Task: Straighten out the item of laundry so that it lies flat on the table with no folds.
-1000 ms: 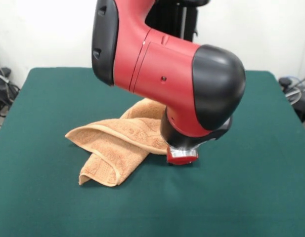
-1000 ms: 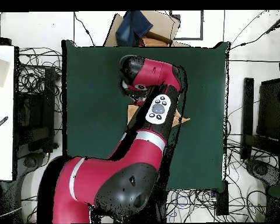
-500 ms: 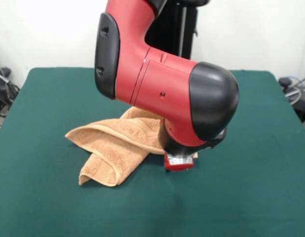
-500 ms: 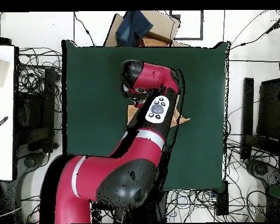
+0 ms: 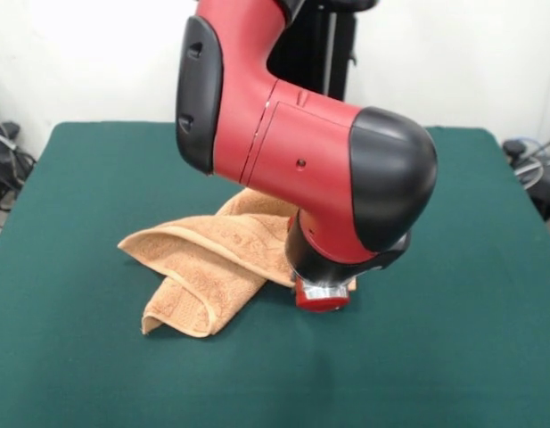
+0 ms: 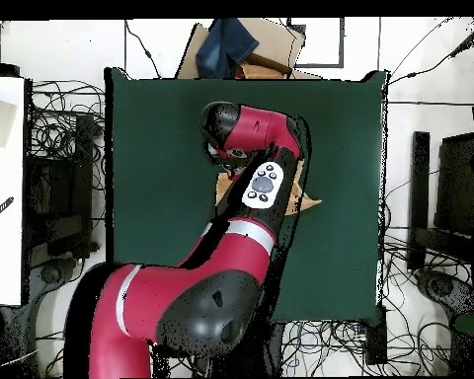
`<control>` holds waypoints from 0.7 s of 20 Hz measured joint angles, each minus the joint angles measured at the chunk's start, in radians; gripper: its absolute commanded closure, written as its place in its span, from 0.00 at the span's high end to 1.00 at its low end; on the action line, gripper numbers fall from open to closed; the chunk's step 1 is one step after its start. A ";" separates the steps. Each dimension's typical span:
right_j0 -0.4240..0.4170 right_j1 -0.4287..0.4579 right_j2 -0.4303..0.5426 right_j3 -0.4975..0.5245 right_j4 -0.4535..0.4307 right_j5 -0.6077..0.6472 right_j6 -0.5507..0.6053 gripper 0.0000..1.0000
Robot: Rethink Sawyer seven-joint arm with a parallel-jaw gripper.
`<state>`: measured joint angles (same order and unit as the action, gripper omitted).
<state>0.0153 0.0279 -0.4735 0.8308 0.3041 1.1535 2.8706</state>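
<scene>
A: Gripper (image 5: 322, 297) first. What's it doing?

B: Sitting low at the towel's (image 5: 212, 259) edge, on the side nearer the camera in the front view, right down by the table (image 5: 453, 339). Only the red and silver tip is showing under the black wrist. Fingers are hidden, so can't tell if it's spread, pressed together or pinching cloth.

A: Anything changing vs a sec ago?

B: Yes. The tip is sliding a bit sideways along the towel edge and looking a touch lower. The arm (image 5: 292, 134) above it is rocking slightly too. The towel itself isn't budging: same heap, same outline.

A: So where's the towel lying?

B: Mid-table, a bit left of centre in the front view. It's bunched, w/ one flap folding under at the front left corner and a thick rolled hem along the top. The back part is hiding behind the arm. In the overhead view only small tan bits are peeking out (image 6: 306, 203) beside the arm.

A: Meaning for the job?

B: Prob. lining up for a grab at that edge, not pulling yet. No fold is opening, so flattening is basically not started. Next move likely needs a firm pinch on the edge, then a drag outward.
</scene>
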 measured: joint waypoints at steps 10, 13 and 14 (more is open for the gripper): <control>0.007 0.000 -0.030 0.000 0.000 0.000 0.000 0.00; 0.007 -0.002 -0.034 0.002 0.000 0.000 0.000 0.00; 0.007 -0.006 -0.034 0.007 0.000 0.000 0.000 0.00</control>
<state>0.0221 0.0219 -0.5077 0.8373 0.3045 1.1531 2.8706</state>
